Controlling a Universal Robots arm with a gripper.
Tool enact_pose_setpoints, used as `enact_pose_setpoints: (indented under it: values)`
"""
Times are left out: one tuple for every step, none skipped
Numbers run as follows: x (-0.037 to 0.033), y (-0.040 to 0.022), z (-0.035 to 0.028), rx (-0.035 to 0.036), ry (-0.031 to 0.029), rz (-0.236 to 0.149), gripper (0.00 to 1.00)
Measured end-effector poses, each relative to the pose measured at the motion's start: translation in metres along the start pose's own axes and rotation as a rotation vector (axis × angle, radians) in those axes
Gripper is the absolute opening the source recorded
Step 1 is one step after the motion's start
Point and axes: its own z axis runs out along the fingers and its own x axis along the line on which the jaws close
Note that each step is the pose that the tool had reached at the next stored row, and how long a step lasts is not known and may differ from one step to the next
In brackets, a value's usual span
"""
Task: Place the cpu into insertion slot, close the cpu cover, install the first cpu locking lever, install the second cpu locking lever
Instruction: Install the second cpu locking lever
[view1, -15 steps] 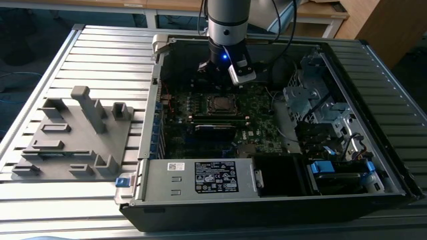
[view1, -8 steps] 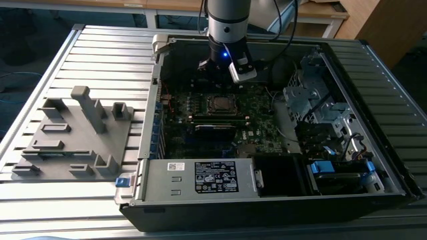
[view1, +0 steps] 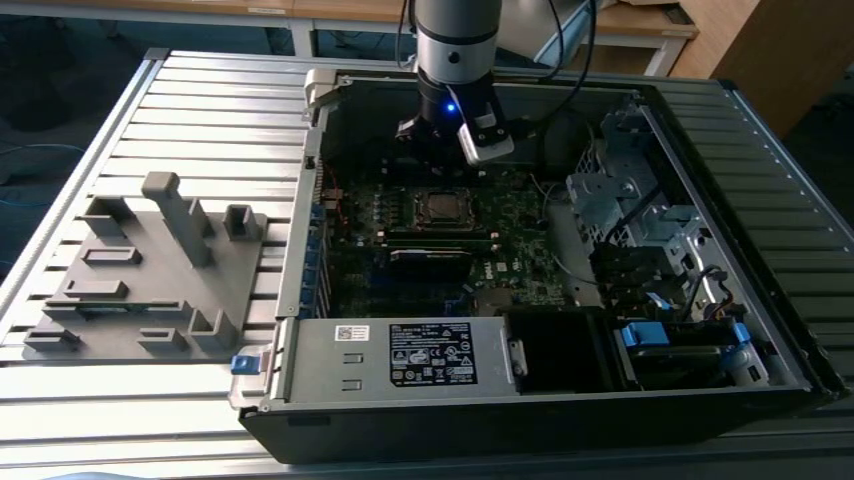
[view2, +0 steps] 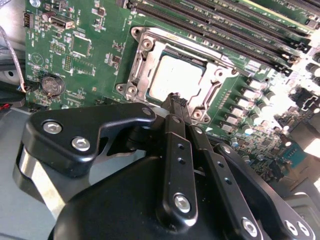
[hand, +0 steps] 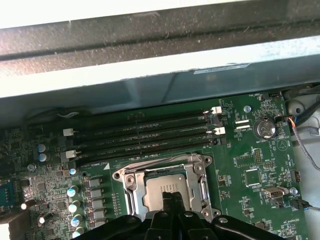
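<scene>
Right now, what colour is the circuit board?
Green circuit board, clearest in the second wrist view.

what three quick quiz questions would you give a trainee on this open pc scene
1. True or false: the cpu shows through the window of the cpu cover.
2. The gripper is nearest to: A the coin battery, B the cpu cover, C the power supply.
3. Fill in: the grey fixture lies on the exterior view's ____ of the computer case.

Key: 1 true; 2 B; 3 left.
</scene>
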Motion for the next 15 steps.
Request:
enact_pose_setpoints:
  values:
    - [0.0000,-0.0002,0.0000,-0.0002,0.0000,0.000,0.11]
    - [-0.0001,-0.0005,0.0000,-0.0001,0.0000,0.000,0.11]
    - [-0.0001,-0.0008,0.0000,-0.0001,-0.0001,0.000,0.11]
    - [-0.0002,-0.0012,0.0000,-0.0002,-0.0001,0.000,0.11]
    - [-0.0003,-0.0017,0.0000,-0.0001,0.0000,0.000,0.11]
    - [-0.0004,-0.0023,-0.0001,-0.0001,-0.0001,0.000,0.11]
    - [-0.0005,-0.0030,-0.0001,-0.0002,-0.0001,0.000,0.11]
    - [-0.0006,-0.0037,-0.0001,-0.0002,-0.0001,0.000,0.11]
    - [-0.0007,-0.0045,-0.0001,-0.0002,-0.0001,0.000,0.11]
    - [-0.0009,-0.0052,-0.0002,-0.0002,-0.0001,0.000,0.11]
    - [-0.0010,-0.0059,-0.0002,-0.0002,-0.0001,0.000,0.11]
    - [-0.0011,-0.0065,-0.0002,-0.0003,-0.0001,0.000,0.11]
    - [-0.0012,-0.0071,-0.0003,-0.0002,-0.0001,0.000,0.11]
    - [-0.0013,-0.0078,-0.0003,-0.0001,-0.0001,0.000,0.11]
    - [-0.0014,-0.0084,-0.0003,-0.0002,-0.0001,0.000,0.11]
